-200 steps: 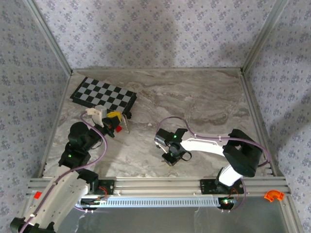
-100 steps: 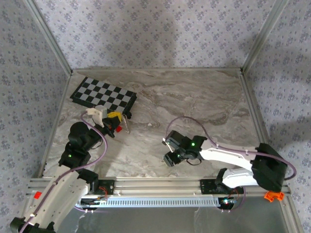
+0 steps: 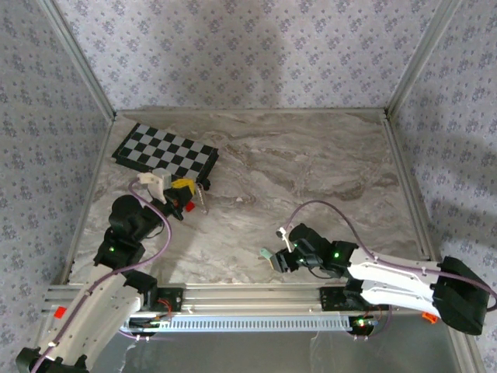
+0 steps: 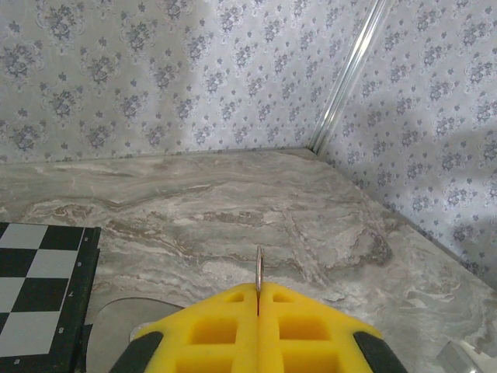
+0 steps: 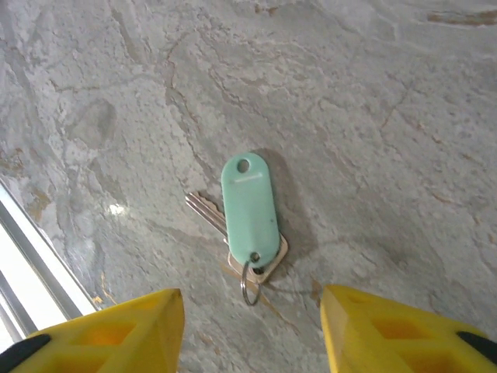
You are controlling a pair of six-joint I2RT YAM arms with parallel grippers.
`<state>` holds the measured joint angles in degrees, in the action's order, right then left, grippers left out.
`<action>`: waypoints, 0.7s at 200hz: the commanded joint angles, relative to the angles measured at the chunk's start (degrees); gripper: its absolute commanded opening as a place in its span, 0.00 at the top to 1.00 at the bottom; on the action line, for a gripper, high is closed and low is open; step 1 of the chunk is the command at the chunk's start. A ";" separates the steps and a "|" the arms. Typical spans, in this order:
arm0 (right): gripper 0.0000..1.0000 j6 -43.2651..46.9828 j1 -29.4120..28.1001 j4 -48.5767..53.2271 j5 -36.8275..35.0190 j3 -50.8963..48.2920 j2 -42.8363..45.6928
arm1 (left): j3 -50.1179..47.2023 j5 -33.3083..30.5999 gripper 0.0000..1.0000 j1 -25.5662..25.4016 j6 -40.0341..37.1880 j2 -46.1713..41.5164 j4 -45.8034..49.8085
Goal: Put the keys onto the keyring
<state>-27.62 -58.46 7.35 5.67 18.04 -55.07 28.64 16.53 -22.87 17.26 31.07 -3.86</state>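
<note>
The small silvery metal key (image 5: 250, 210) is bright, its pale mint-green plastic tag smooth. The grey marble-patterned tabletop (image 5: 373, 116) has a dull satin sheen. The thin silvery wire keyring (image 4: 258, 272) glints; the left gripper's yellow plastic fingers (image 4: 233, 303) look matt.

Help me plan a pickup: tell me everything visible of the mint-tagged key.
The key lies flat on the marble table, untouched. A mint-green oval tag, plastic-looking, with a hole at its far end, covers its silvery metal head; the blade pokes out sideways, and a small wire loop hangs off the near end. The open right gripper hovers close by.
</note>
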 commanded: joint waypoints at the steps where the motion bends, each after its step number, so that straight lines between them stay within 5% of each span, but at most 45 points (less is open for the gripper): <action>1: 0.55 0.43 -1.01 -1.55 0.39 1.26 -2.40 | 0.37 1.31 1.00 0.40 0.70 -0.31 -3.88; 140: 0.73 1.60 -2.71 -2.43 -1.80 2.36 -6.67 | -0.14 1.42 1.00 0.37 0.90 -0.66 -4.18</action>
<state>-26.96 -60.80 5.43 5.08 19.03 -61.17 28.51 16.78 -22.87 17.47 31.18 -4.67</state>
